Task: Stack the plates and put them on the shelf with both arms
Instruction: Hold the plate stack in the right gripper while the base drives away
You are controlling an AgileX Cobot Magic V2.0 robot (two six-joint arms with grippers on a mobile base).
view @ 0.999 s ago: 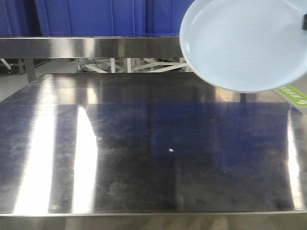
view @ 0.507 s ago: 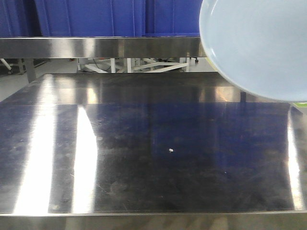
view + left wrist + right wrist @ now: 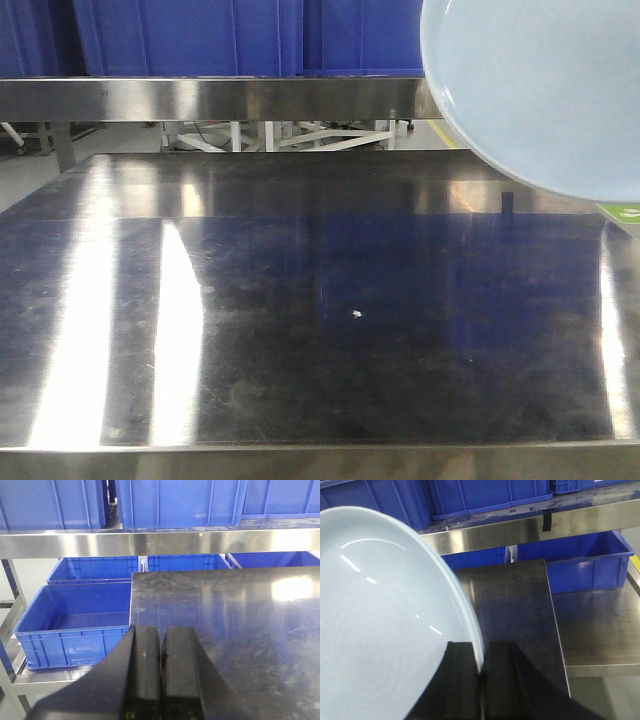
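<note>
holding still now, the plate (image 3: 540, 90) hangs tilted over the table's (image 3: 300, 330) far right, rim pinched in your right gripper (image 3: 481, 680); your left gripper (image 3: 161, 675) is closed, empty (only one plate in view), so stacking likely remains.

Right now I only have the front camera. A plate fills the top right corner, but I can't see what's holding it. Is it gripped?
Observer: Yes. In the right wrist view the plate has its rim pinched between the right jaws.
Operator: And the left arm, is it carrying anything?
Observer: No. The left wrist view shows the left jaws shut with nothing between them.
</note>
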